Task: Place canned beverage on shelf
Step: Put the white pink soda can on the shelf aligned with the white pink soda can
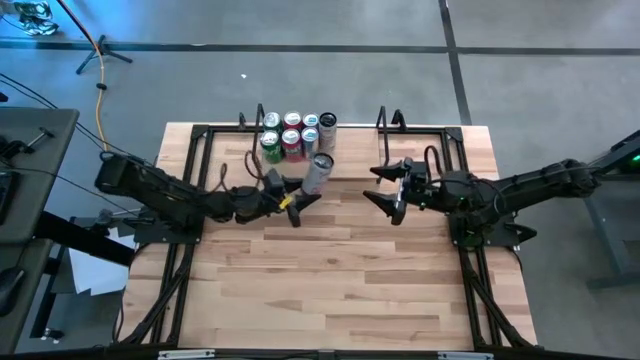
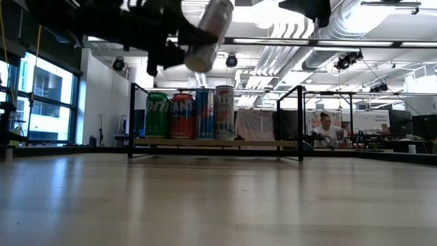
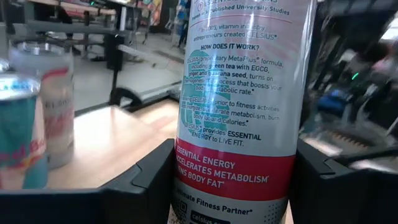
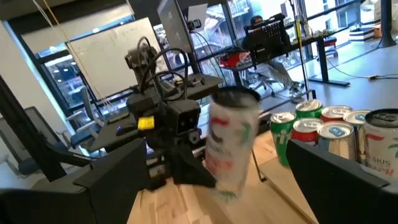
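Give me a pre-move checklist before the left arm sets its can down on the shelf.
1. Grip: left gripper shut on the white Celsius can, held in the air: ok.
2. Can upright: tilted in the low view: not ok.
3. Free space on the shelf: bare board beside the standing cans: ok.
4. Right gripper open, apart from the can: ok.
5. Clearance over the standing cans: cannot tell.
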Motion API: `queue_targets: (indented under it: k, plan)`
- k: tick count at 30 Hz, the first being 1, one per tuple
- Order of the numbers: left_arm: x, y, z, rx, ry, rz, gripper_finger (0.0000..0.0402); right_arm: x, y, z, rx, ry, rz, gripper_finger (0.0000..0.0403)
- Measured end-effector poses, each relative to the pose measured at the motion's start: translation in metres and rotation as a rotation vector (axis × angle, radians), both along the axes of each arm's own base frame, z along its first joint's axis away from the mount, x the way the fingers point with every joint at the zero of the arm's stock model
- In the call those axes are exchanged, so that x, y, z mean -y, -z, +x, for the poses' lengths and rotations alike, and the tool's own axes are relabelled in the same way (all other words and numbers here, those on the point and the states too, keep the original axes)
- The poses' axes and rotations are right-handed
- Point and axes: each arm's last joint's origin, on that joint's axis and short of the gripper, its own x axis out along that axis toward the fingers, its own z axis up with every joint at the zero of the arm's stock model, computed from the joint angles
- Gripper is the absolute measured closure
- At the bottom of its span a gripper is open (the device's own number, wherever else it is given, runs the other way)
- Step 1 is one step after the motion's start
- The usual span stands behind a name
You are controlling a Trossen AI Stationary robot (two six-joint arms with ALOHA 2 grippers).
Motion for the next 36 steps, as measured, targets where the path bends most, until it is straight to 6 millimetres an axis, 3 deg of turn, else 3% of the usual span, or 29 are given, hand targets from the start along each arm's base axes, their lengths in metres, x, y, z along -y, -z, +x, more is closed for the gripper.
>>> queue_targets:
  k: [11,24,36]
  plan:
    - [-0.011,0.037,0.042,-0.018,-0.230,0.007,0.0213,-0.001,-0.003,0.006,0.062,0.001,0.006,0.0031]
    - [-0.050,0.060,0.115,-0.005,-0.357,0.005,0.0208,-0.003,-0.011,0.004,0.149,-0.020,0.026,0.0031]
    - [-0.079,0.079,0.149,0.021,-0.412,-0.024,0.0207,-0.006,-0.011,0.004,0.161,-0.037,0.051,0.0031]
